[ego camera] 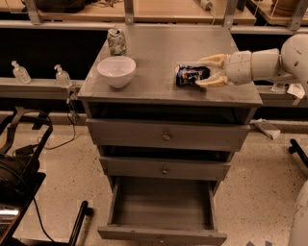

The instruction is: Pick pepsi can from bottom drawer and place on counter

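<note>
The pepsi can (190,75), dark blue with white and red marks, lies on its side on the grey counter (159,62), right of centre. My gripper (204,71) reaches in from the right at counter height. Its pale fingers (214,59) stand spread on either side of the can's right end, slightly wider than the can, which rests on the counter. The bottom drawer (161,206) is pulled out below and shows nothing inside.
A white bowl (116,71) sits on the counter's left front, and a pale green-white can (117,41) stands behind it. Two shallower knobbed drawers (166,137) are closed. A wooden shelf (159,9) runs behind. Small bottles (62,76) stand on a ledge at left.
</note>
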{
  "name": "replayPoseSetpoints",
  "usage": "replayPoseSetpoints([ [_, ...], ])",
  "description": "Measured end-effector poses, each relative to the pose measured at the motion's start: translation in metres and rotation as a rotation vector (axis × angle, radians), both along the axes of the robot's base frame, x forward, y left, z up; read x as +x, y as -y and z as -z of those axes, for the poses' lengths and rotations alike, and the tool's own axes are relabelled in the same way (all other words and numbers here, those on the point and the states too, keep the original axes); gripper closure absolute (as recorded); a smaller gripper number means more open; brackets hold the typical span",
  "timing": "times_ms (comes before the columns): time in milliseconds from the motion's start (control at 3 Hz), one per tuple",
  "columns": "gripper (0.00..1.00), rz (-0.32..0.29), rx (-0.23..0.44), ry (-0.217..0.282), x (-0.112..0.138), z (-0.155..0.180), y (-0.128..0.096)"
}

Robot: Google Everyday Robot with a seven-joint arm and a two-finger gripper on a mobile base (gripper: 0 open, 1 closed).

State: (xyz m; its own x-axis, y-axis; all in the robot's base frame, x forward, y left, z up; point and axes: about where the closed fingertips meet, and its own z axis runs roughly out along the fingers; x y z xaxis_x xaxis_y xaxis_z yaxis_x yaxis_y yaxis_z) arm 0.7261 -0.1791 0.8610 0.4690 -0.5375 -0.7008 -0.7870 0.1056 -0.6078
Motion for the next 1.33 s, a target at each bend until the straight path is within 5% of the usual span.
replayPoseSetpoints([
  [333, 0.05, -0.007, -0.005, -0.001, -0.002, -0.001, 0.000],
  [667, 0.07, -0.007, 0.022, -0.007, -0.006, -0.008, 0.005],
  [1000, 0.30, -0.003, 0.059, -0.021, -0.008, -0.014, 0.009],
  [1333, 0.29, 0.017, 0.106, -0.054, -0.014, -0.020, 0.024],
])
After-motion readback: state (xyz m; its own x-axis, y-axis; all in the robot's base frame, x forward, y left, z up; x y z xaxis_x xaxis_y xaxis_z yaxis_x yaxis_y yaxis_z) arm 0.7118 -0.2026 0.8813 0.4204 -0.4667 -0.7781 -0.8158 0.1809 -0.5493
